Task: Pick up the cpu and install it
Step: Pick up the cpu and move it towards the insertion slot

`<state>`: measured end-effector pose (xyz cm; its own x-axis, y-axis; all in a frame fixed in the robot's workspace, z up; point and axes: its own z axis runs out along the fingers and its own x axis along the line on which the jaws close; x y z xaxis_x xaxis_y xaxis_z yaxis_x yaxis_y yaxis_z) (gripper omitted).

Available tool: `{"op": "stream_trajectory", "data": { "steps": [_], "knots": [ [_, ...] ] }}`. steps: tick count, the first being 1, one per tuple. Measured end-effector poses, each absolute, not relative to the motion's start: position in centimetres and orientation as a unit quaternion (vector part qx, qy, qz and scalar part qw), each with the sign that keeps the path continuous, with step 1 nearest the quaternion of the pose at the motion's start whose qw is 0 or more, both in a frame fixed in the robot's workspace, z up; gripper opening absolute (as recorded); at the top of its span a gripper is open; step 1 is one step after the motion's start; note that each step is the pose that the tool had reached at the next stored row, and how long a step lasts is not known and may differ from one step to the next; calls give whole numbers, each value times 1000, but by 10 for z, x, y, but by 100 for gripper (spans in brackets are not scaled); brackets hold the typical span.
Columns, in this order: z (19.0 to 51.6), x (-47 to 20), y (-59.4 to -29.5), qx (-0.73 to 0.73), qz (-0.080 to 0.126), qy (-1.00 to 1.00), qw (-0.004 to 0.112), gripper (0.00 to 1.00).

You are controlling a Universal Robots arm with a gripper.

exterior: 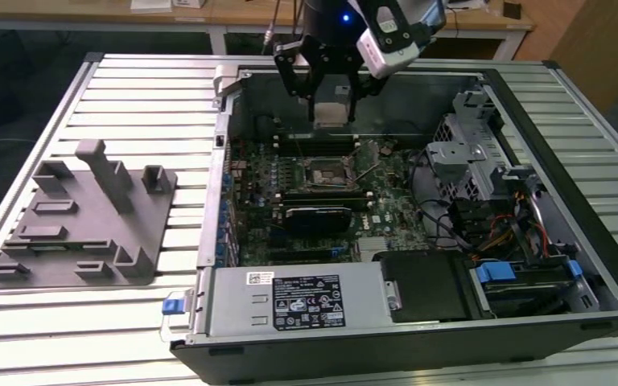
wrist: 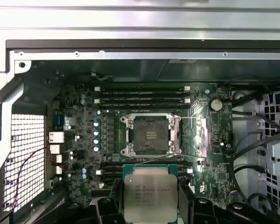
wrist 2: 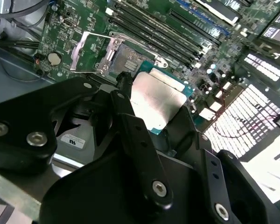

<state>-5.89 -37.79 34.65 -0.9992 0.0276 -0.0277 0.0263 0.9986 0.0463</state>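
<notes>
A ribbed, pale metal surface (exterior: 126, 96) carries an open black and grey computer case (exterior: 566, 104) lying on its side, filling the half toward the exterior view's right. Inside lies a green motherboard (exterior: 379, 209) crowded with small components. Near the surface's edge on the exterior view's left sits a matte grey plastic fixture block (exterior: 84, 225) with upright posts and shallow pockets.

The robot's black, jointed hand (exterior: 333, 100) reaches down into the case near its far wall. It is clamped around the cpu (exterior: 333, 114), a small, flat, almost square chip with a smooth, shiny silver metal lid and a thin green rim. In the second wrist view the cpu (wrist 2: 156, 100) sits between two dark fingers (wrist 2: 130, 126) that press on opposite edges.

The cpu is held level in the air, lid upward, above the rows of long, dark memory sticks (wrist: 140, 97) and not touching the board. In the first wrist view the cpu (wrist: 150, 198) has its sides parallel to the frame of the square black socket (wrist: 150, 135). It is so nearly square that no long axis stands out. The socket is bare, with its bright metal retention plate (wrist: 200, 135) swung open beside it.

A grey metal power supply (exterior: 287, 301) fills the case's near corner.
</notes>
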Motion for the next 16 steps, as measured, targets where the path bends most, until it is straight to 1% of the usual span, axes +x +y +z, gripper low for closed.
{"op": "stream_trajectory", "data": {
  "steps": [16],
  "knots": [
    [318, -51, -367, 14, 23, 1000, 13, 55]
  ]
}}
